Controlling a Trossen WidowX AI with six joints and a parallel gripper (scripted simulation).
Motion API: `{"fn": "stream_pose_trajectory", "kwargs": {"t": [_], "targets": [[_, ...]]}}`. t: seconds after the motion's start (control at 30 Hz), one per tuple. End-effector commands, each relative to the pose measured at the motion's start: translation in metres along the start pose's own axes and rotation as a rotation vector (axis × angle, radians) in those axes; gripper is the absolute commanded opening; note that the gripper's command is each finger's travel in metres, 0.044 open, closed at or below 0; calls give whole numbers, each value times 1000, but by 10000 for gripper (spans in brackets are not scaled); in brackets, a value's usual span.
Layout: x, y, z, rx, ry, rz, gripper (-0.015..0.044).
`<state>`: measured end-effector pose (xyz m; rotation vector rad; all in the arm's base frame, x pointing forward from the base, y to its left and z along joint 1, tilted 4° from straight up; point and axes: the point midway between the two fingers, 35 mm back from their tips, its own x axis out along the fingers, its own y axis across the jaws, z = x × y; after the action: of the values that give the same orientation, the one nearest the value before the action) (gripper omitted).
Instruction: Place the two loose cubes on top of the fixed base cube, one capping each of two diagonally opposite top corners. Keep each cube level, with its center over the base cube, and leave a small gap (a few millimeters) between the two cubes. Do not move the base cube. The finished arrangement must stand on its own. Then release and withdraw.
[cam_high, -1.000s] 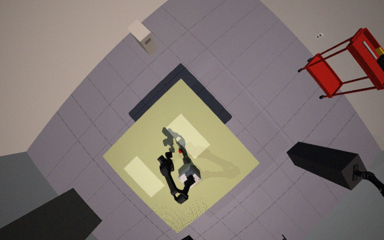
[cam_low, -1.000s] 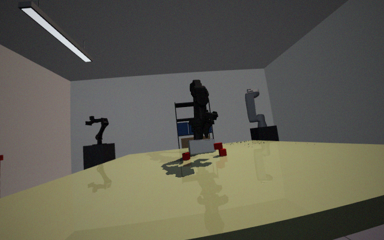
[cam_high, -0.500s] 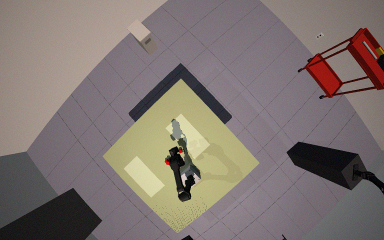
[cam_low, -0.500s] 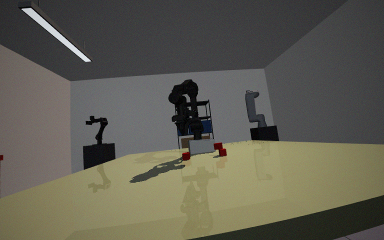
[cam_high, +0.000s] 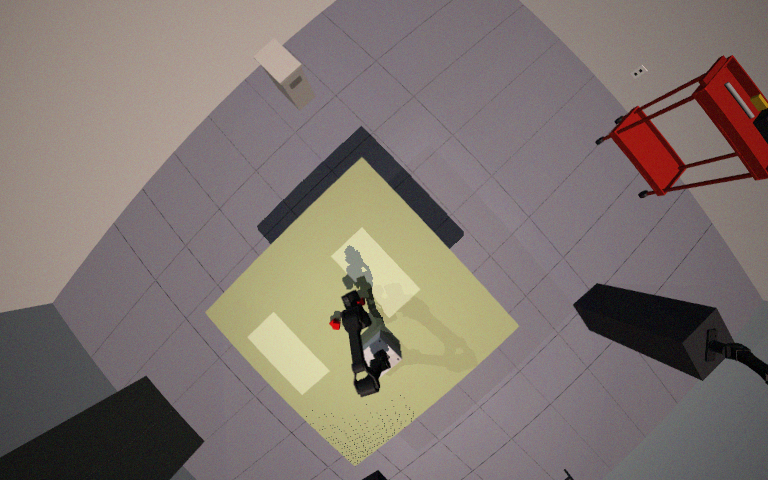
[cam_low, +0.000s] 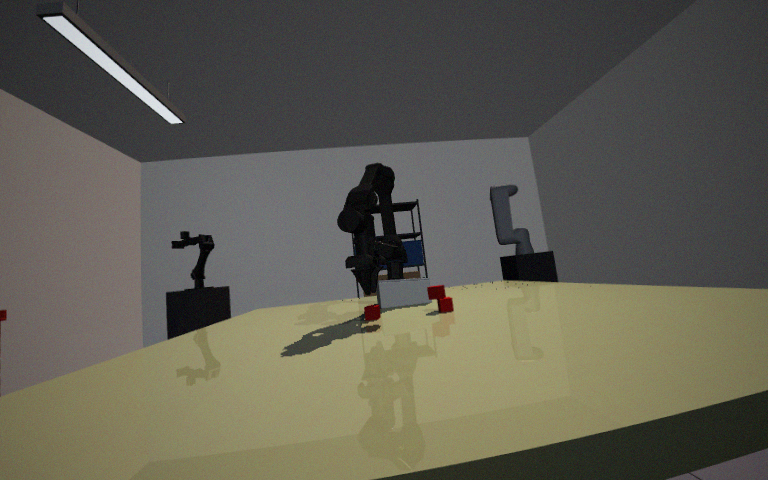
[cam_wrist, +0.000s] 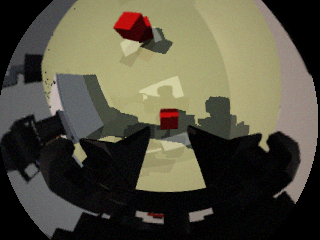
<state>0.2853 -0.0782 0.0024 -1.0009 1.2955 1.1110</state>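
From the top view, the dark arm reaches across the yellow-green bench (cam_high: 464, 316), and the end effector (cam_high: 352, 298) sits at its far end. The stacked pair of red cubes (cam_high: 334, 324) lies just beside the arm's forearm, back from the end effector toward the robot's base. A small red patch (cam_high: 360, 302) shows right against the end effector's body; this is the loose cube, and the arm covers most of it.

The exterior view gives the height that the top view lacks. The end effector (cam_low: 367, 285) hangs with its tips pointing down just above the bench, and the lone red cube (cam_low: 372, 312) rests on the bench just beside and below it, not touching it. On the other side of the robot's grey base block (cam_low: 403, 293), well apart from the end effector, one red cube (cam_low: 436, 292) sits on top of the base cube (cam_low: 445, 304), shifted toward one side.

In the wrist view, the two dark fingers stand apart with nothing between them. The lone cube (cam_wrist: 170, 118) lies on the bench just ahead of the gap between the fingertips. The stacked pair (cam_wrist: 132, 26) appears farther ahead and off to one side.
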Motion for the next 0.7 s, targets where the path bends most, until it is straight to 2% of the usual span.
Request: {"fn": "stream_pose_trajectory", "kwargs": {"t": [0.0,0.67], "targets": [[9,-2,-1,-4,5,-10,265],[39,-2,-1,-4,5,-10,265]]}}
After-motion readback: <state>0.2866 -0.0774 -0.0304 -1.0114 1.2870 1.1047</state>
